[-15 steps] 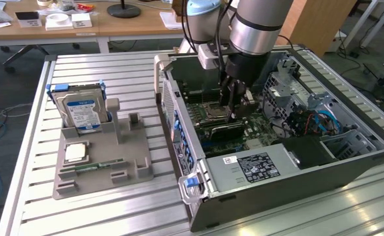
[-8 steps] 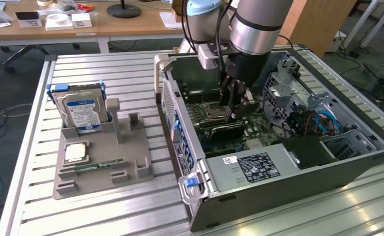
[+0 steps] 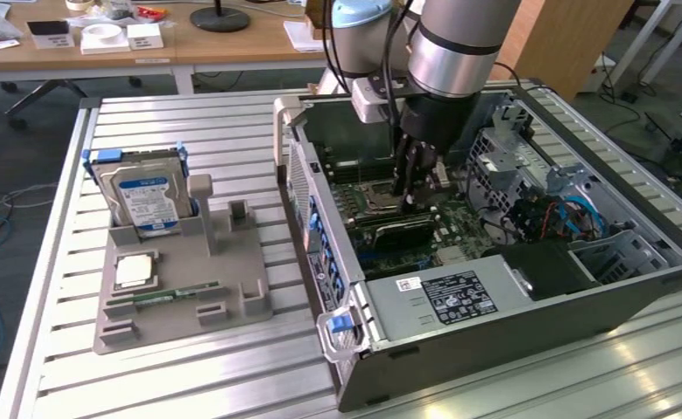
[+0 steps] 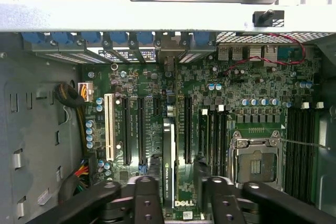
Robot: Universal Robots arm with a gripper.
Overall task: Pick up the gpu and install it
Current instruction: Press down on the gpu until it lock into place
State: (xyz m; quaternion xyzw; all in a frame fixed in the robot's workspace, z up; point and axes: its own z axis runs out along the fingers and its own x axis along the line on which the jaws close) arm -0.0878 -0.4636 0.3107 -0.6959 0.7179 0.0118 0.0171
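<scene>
The tool (image 4: 176, 190) hangs low inside the open computer case (image 3: 527, 305), its fingers (image 4: 147, 192) spread apart on either side of the gpu (image 4: 168, 156) without clamping it. The gpu stands on edge in a motherboard (image 4: 236, 103) slot. To the left of the case, a hard drive (image 3: 145, 196) stands in a grey holder (image 3: 183, 297).

Ribbed, shiny aluminium bench (image 3: 201, 367); matt grey plastic holder (image 3: 183, 301); dull grey steel computer case (image 3: 527, 332); glossy green motherboard (image 4: 210, 108).
</scene>
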